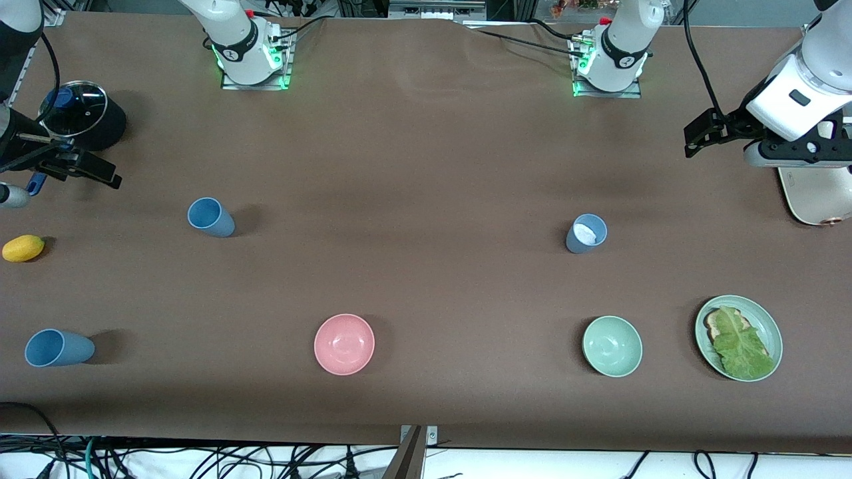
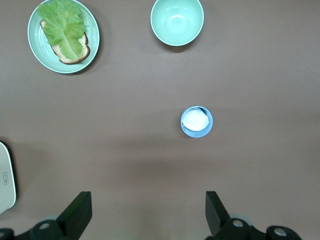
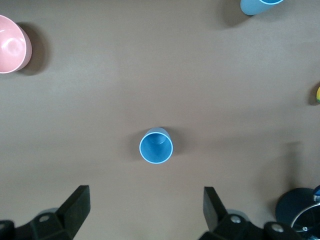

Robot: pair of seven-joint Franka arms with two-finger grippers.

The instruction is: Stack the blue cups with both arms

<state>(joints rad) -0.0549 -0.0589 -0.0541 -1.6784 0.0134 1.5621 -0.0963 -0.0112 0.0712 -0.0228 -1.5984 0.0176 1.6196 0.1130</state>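
Three blue cups stand apart on the brown table. One blue cup [image 1: 211, 217] [image 3: 156, 145] stands upright toward the right arm's end. A second blue cup [image 1: 58, 348] [image 3: 257, 5] stands nearer the front camera at that same end. A greyer blue cup [image 1: 586, 233] [image 2: 197, 121] with a white patch inside is toward the left arm's end. My right gripper [image 1: 80, 166] [image 3: 147, 207] hangs open and empty over the table beside the black pot. My left gripper [image 1: 699, 133] [image 2: 148, 210] hangs open and empty over the table at the left arm's end.
A pink bowl [image 1: 344, 344], a green bowl [image 1: 612, 346] and a green plate [image 1: 772, 332] carrying toast and lettuce line the front-camera side. A yellow fruit [image 1: 23, 248] and a black pot [image 1: 83, 113] with a glass lid sit at the right arm's end. A white appliance [image 1: 819, 196] lies under the left arm.
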